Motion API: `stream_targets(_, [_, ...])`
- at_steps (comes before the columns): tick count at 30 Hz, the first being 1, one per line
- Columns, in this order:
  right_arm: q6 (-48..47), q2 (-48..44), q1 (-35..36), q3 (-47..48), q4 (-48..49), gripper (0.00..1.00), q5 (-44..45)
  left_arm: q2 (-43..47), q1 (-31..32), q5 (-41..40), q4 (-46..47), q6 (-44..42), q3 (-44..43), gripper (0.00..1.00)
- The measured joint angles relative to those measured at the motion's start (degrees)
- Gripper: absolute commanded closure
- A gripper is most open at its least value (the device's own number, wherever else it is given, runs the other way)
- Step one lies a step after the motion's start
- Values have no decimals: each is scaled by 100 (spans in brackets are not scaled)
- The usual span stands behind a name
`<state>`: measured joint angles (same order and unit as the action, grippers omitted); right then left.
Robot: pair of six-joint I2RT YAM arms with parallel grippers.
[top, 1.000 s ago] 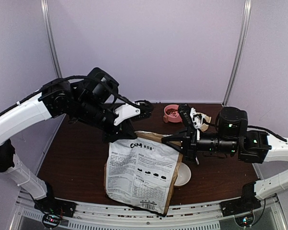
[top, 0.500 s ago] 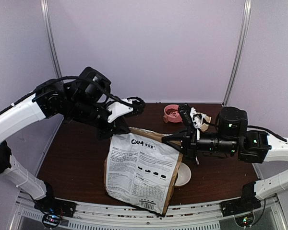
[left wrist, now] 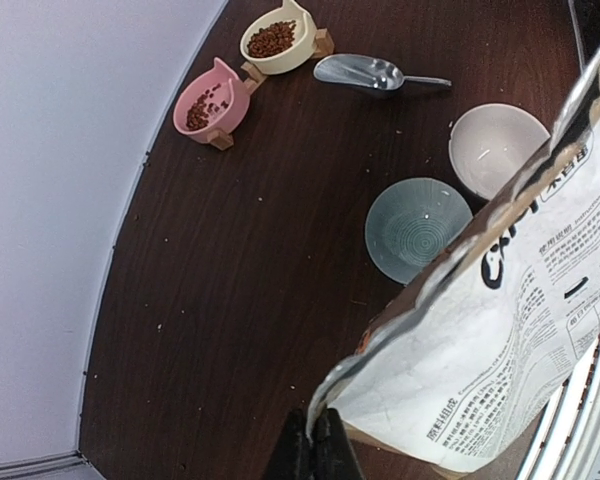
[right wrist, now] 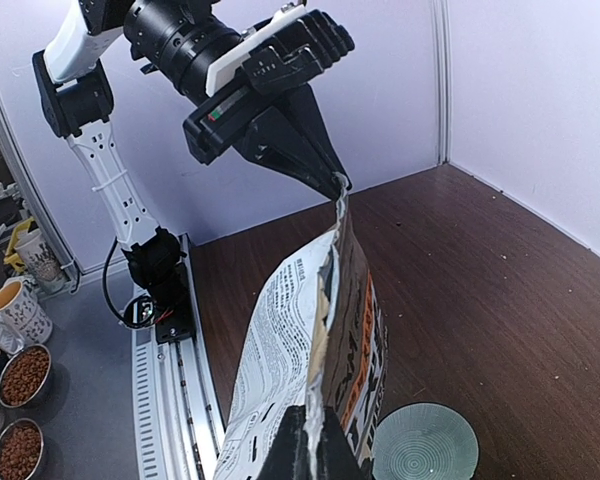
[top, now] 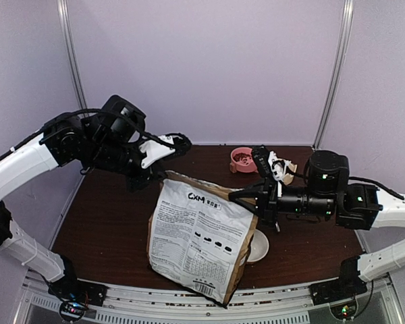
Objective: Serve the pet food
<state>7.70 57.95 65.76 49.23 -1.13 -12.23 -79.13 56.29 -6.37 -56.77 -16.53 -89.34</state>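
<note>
Well, the left hand (right wrist: 336, 182) pinches one top corner of the paper bag (top: 199, 236); the right hand (top: 232, 196) pinches the opposite top corner; the pet food (left wrist: 271, 39) lies in a cream bowl (left wrist: 300, 57) and a pink bowl (left wrist: 236, 100) beyond the bag.

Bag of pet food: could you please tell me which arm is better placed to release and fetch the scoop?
Probably the right. Both grippers pinch the bag, but the right gripper sits nearer the scoop and pink bowl; the left gripper holds the opposite corner.
</note>
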Motion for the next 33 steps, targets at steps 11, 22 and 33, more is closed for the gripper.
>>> stream_targets(11, [0, 0, 0, 0, 11, 82, 52, 210, 0, 107, 4, 72, 125, 68])
stream_targets(22, [50, -337, 7, 149, -127, 27, 107, 1309, -374, 142, 7, 730, 155, 13])
stream_targets(33, [704, 17, -822, 1891, -1735, 8, 1495, 809, -1163, 409, 483, 1878, -483, 4])
